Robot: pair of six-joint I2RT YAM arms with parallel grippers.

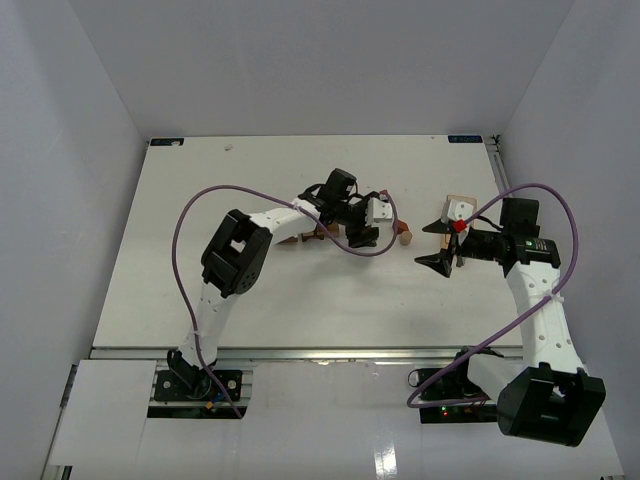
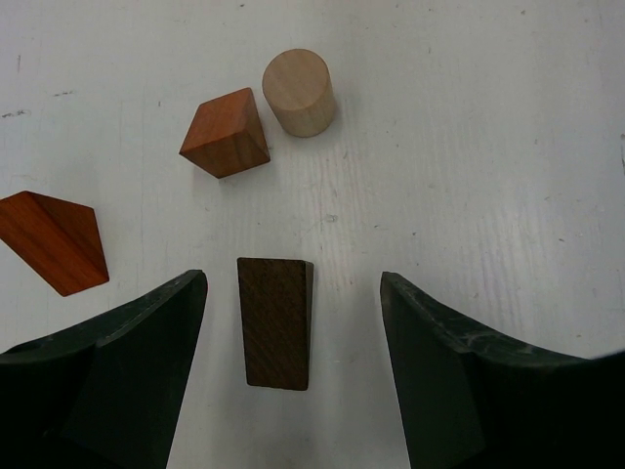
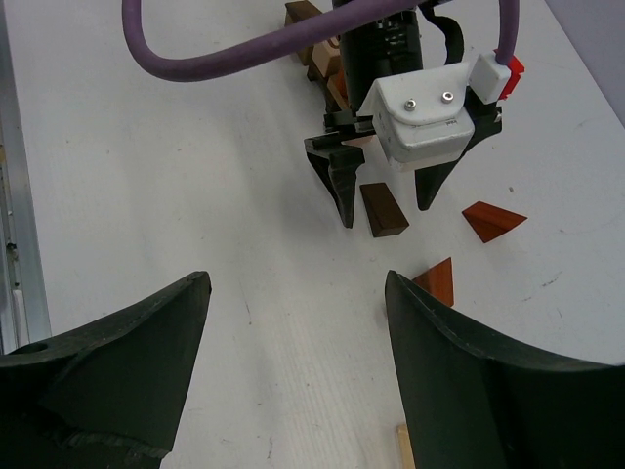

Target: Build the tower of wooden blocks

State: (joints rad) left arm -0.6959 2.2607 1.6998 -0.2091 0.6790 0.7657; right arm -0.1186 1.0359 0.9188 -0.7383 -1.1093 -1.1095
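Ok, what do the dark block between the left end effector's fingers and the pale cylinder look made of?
Dark block: apparently wood, dark brown and matte, with fine lengthwise grain; stained or naturally dark, unclear. Pale cylinder: apparently light, unvarnished-looking wood, faint grain on its flat end, no gloss.

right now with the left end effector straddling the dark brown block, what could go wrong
The dark brown wooden block lies off centre inside the open left end effector, so one side may touch first and twist it. It looks tapered, so it may slip out on closing. The reddish-brown wooden block beside one finger could get nudged.
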